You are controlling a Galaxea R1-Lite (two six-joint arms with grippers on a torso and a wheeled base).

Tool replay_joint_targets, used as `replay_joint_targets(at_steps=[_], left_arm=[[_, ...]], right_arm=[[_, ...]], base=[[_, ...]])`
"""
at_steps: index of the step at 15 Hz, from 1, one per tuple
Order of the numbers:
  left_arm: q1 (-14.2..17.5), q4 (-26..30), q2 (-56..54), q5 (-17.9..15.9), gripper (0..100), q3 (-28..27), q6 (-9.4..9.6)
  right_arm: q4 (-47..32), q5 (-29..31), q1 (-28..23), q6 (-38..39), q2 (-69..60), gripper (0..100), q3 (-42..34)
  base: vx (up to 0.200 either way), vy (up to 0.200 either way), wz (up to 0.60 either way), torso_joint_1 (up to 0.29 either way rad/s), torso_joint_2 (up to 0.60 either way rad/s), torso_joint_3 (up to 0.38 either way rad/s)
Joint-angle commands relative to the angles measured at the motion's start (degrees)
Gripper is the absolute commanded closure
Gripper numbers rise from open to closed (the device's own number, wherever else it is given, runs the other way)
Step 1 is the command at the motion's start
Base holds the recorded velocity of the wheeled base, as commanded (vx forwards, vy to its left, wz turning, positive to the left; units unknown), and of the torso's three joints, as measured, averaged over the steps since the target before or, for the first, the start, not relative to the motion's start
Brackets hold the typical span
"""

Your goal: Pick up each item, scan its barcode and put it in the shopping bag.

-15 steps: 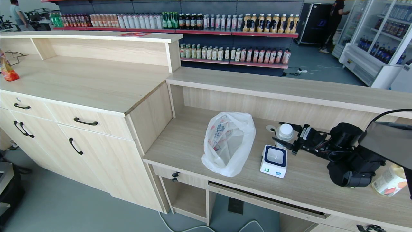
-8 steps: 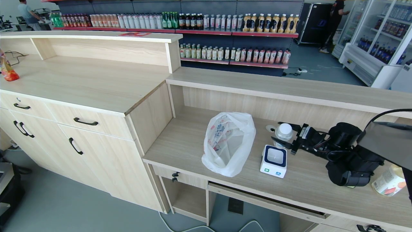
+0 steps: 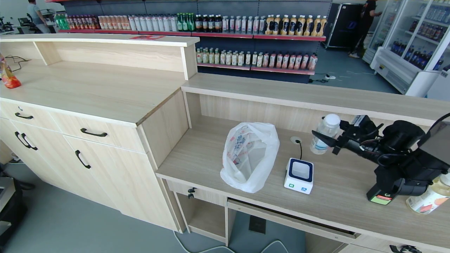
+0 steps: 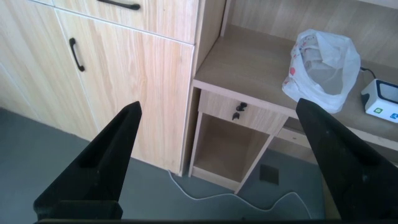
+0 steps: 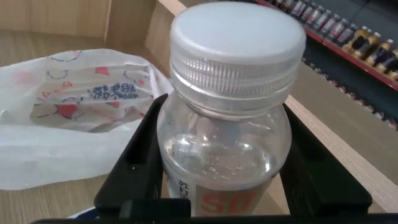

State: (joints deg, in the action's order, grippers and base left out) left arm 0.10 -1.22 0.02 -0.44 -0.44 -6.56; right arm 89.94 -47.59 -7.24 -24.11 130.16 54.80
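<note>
The left gripper (image 4: 219, 104) is held high in front of the counter, well to the left of the barcode scanner (image 3: 299, 175), with its jaws spread wide apart. On the counter (image 3: 337, 203), the white, blue-rimmed scanner sits face up near the front edge. Just to its left, the white plastic shopping bag (image 3: 250, 154) lies slumped with its mouth open. Well to the scanner's right, at the counter's end, is a cream drink bottle (image 3: 430, 198) with an orange-printed label. Beyond the scanner and a little to its right, the right gripper (image 3: 321, 136) has its jaws clamped on a clear bottle (image 3: 325, 131) with a white screw cap. One black jaw presses on each side of the body, below the cap's ridges. The bottle is upright and seems clear of the counter top. The scanner's black cable (image 3: 301, 151) runs back to a round grommet. Far behind the scanner, store shelves (image 3: 225, 35) hold rows of drinks.
</note>
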Motion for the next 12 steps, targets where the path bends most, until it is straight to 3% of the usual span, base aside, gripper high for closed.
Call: replay_joint_targets(at_steps=[1,5,12], left_arm=[[0.0,0.0,0.0,0.0,0,0.0,-0.03],[0.0,0.0,0.0,0.0,0,0.0,-0.03],[0.0,0.0,0.0,0.0,0,0.0,-0.03]], right_arm=[[-0.2,14.8,-1.3,2.5,-8.2,100,-6.8],[-2.9,40.4,-0.8,2.6,-12.8,100,-10.3],[-2.4,51.8,-0.6,2.2,-14.2,100,-11.5]], base=[[0.0,0.0,0.0,0.0,0.0,0.0],[0.0,0.0,0.0,0.0,0.0,0.0],[0.0,0.0,0.0,0.0,0.0,0.0]])
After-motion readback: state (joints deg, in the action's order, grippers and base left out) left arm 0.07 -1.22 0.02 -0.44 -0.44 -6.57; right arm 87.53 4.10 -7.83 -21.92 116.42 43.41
